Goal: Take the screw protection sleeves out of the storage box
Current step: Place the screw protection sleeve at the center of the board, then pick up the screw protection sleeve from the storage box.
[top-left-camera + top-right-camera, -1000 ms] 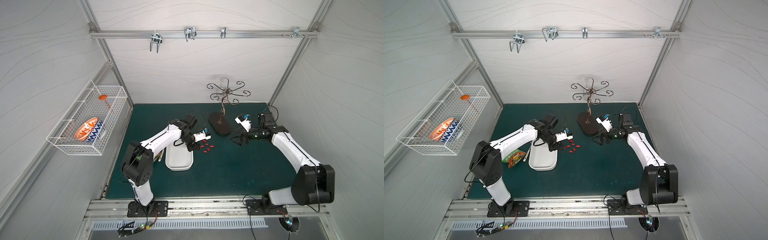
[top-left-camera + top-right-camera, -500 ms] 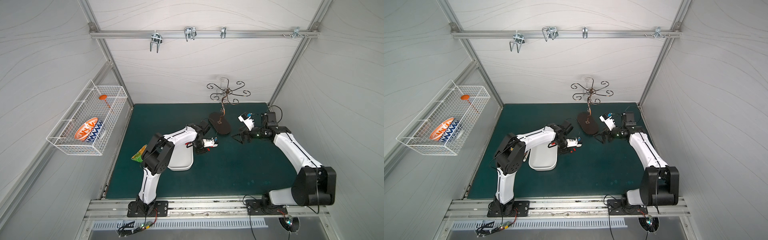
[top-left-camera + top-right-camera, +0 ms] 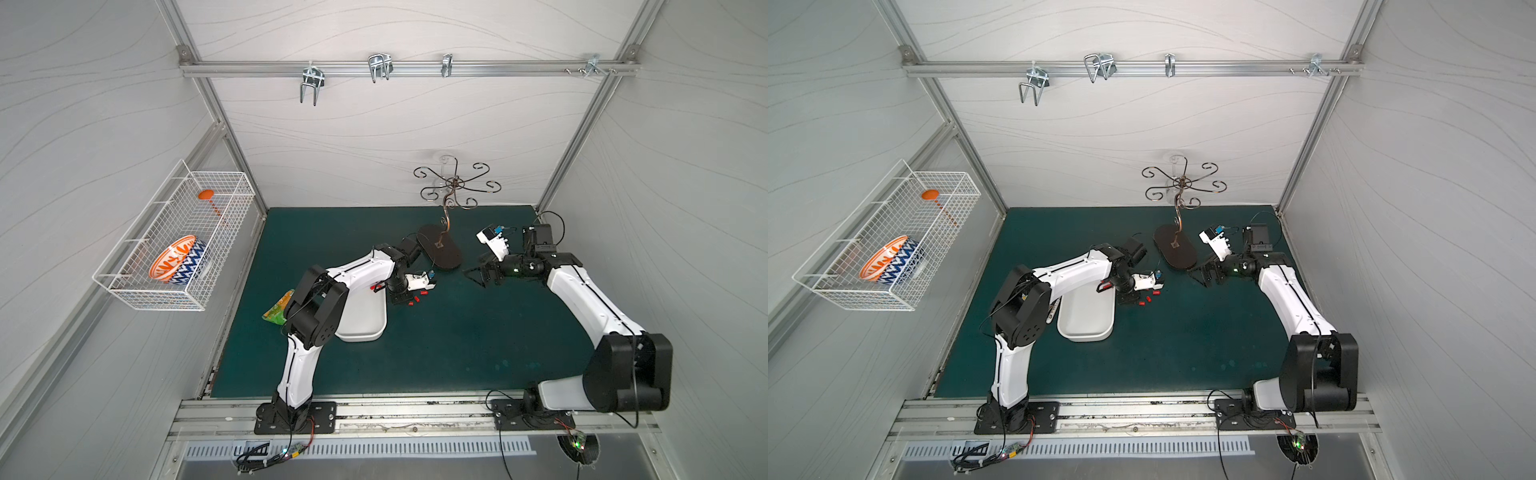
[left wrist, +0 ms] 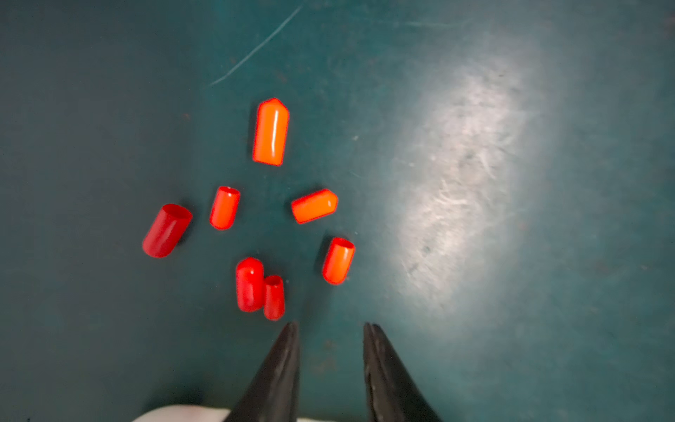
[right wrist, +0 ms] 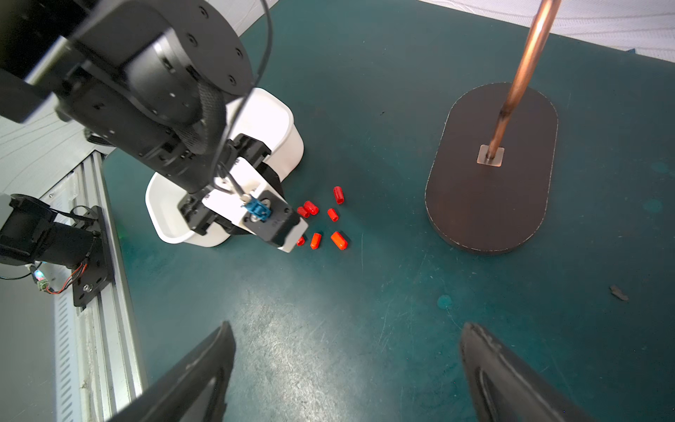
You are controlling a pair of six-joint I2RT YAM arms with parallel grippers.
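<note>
Since seven screw protection sleeves lie loose on the green surface, just beside the storage box, I'd call the task well along but not closed out. In both top views a couple of red bits show at the box's far end, half under the left arm. They're probably sleeves left inside, count unclear. The visible rest of the box floor is bare white.

Left tool: jaws a narrow gap apart, nothing between them, tips low over the surface just short of the nearest two sleeves, which touch each other. My read: drop-off step.

Right tool: jaws wide, empty, hovering near the oval base of the hook stand, well apart from the box.

Other containers: the wire basket on the side wall holds an orange-and-blue bowl and a small orange spoon-like item. Neither is a task item.

Left to do: clear whatever red remains in the box, then confirm it's empty.
</note>
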